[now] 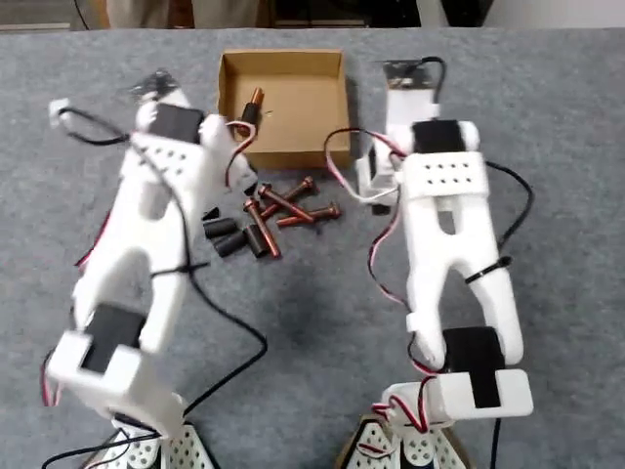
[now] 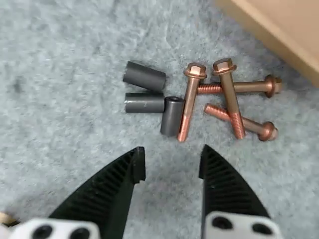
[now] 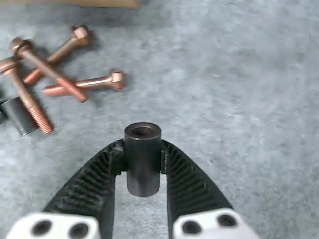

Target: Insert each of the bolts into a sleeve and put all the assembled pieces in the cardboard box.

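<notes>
Several copper bolts [image 2: 230, 99] lie crossed on the grey cloth just in front of the cardboard box [image 1: 322, 68]. Three dark sleeves [image 2: 144, 103] lie beside them on their left in the high view. My left gripper [image 2: 172, 162] hangs open over this pile, a little short of the nearest sleeve [image 2: 172, 115], with nothing in it. My right gripper [image 3: 143, 164] is shut on another dark sleeve [image 3: 143, 157], held upright with its bore showing, to the right of the bolts [image 3: 82, 82]. In the box lies one bolt in a sleeve [image 1: 255, 106].
Both white arms [image 1: 454, 225] stretch from the near edge toward the box, with cables [image 1: 229, 322] looping from them above the cloth. A corner of the box [image 2: 279, 30] is close to the bolts. Bare cloth lies to the right of the right arm.
</notes>
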